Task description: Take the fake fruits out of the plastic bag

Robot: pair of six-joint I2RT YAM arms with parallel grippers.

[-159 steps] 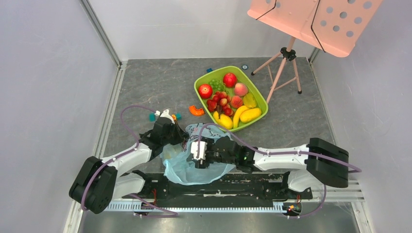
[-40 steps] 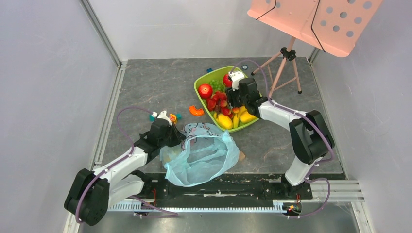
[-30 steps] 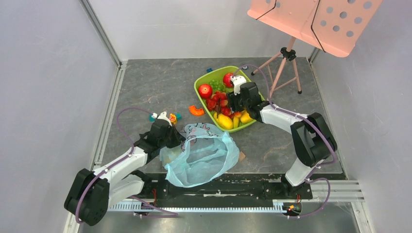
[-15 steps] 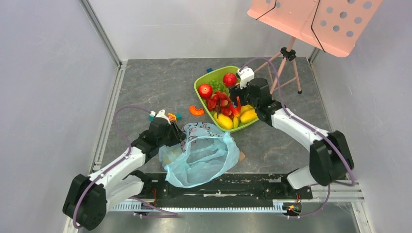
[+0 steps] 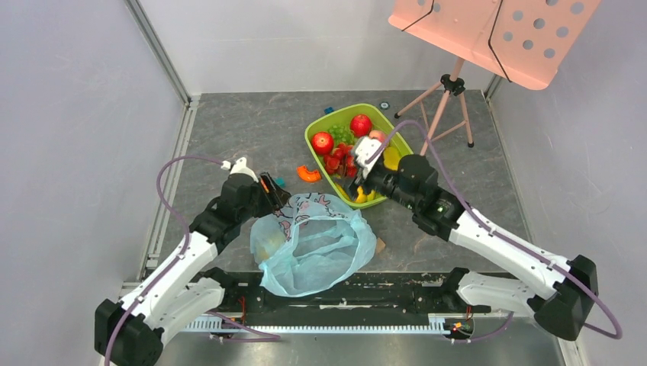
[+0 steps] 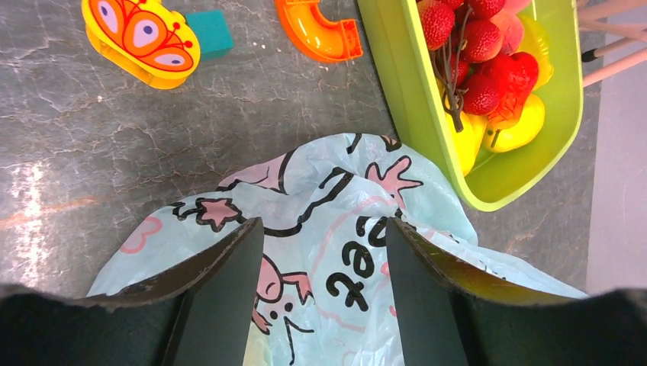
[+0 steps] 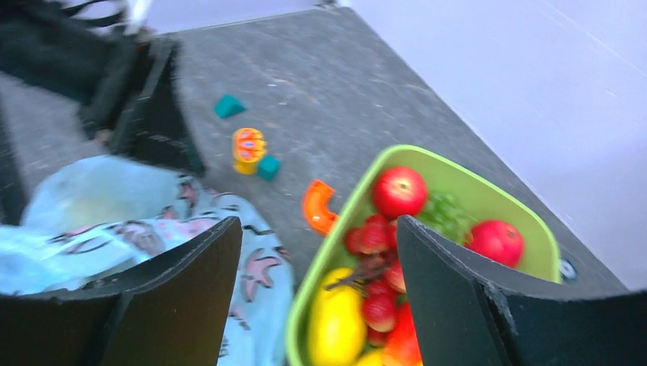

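The green tray, ahead of both end effectors, holds red and yellow fruits. The crumpled pale-blue bag lies on the surface under the left end effector. That one and the right end effector both gape, empty.

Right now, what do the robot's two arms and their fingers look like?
Both the left arm and right arm have white links, black joints and a thin purple cable looping alongside. The fingers are flat, matte black blades.
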